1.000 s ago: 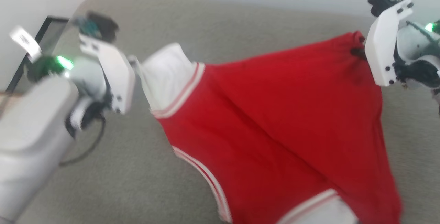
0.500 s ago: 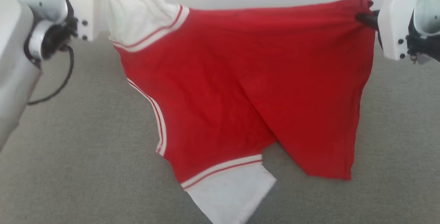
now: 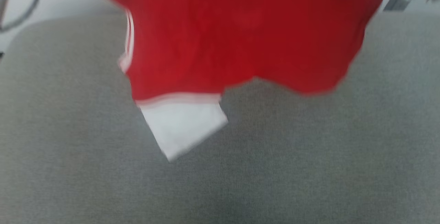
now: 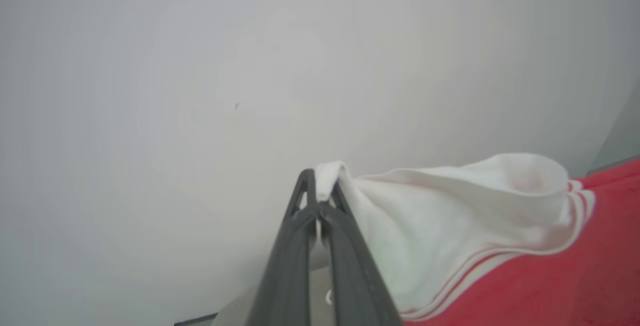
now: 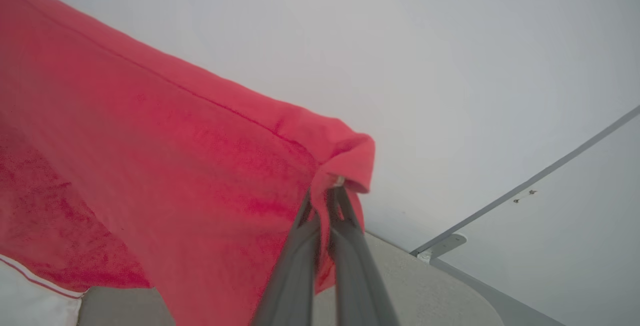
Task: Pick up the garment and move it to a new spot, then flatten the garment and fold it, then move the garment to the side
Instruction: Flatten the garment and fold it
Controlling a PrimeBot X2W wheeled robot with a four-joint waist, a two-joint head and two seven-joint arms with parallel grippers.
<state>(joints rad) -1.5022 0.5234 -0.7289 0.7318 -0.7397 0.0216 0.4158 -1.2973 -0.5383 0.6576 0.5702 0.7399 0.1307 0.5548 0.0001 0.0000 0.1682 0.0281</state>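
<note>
- While the garment (image 3: pixel 240 28) hangs in the air above the grey surface (image 3: pixel 326 169), treat the step in hand as the carry to a new spot.
- Left gripper (image 4: pixel 322 193): fingers pressed together, pinching the tip of a white sleeve (image 4: pixel 450 216). The bite looks small, so avoid jerks that could pull it free.
- Centre: the free white sleeve (image 3: pixel 182 124) dangles lowest. Lower it onto the surface first, then draw the cloth away from it so it lays out flat.
- Right gripper (image 5: pixel 325 201): fingers pressed together, pinching a bunched red hem corner (image 5: pixel 345 158). Hold both grippers level and well apart so the top edge is taut.
</note>
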